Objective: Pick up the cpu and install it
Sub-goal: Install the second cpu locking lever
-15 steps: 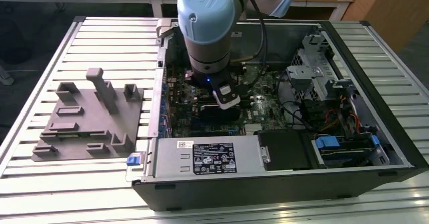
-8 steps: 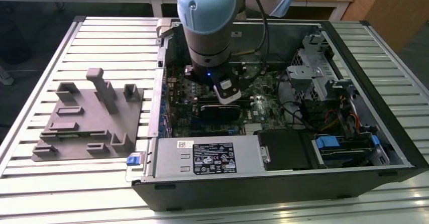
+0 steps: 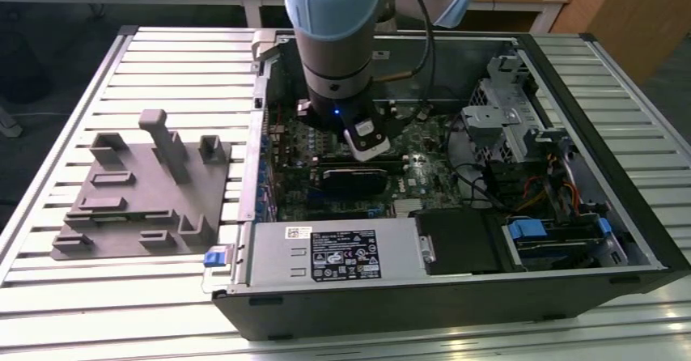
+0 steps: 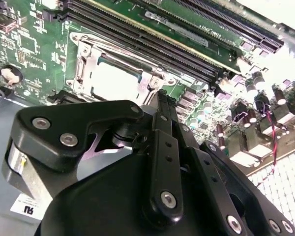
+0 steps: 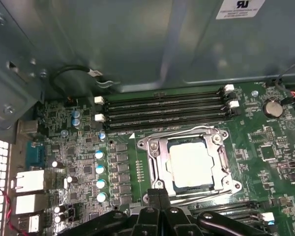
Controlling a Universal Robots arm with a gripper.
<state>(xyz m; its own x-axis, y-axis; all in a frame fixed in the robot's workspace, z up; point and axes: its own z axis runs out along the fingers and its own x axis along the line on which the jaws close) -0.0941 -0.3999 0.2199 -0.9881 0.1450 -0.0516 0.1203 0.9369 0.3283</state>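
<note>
the cpu (image 5: 191, 164) is sitting in the motherboard socket (image 5: 155, 167), its pale top showing inside the metal frame in both wrist views. the gripper (image 5: 160, 192) is hovering just beside the socket with its fingertips pressed together, holding nothing. judging by this, the placing is looking done; whether the socket is latched, i cannot tell.

- The gripper (image 5: 160, 196) hangs inside the case (image 3: 454, 296), over the motherboard (image 5: 78, 147).
- The cpu (image 5: 190, 163) lies in the socket (image 5: 155, 160), just beyond the fingertips.
- Memory slots (image 5: 162, 110) run beyond the socket, farther from the gripper.
- The fixture (image 3: 141, 191) sits outside the case, on the table (image 3: 65, 296), well apart from the gripper.
</note>
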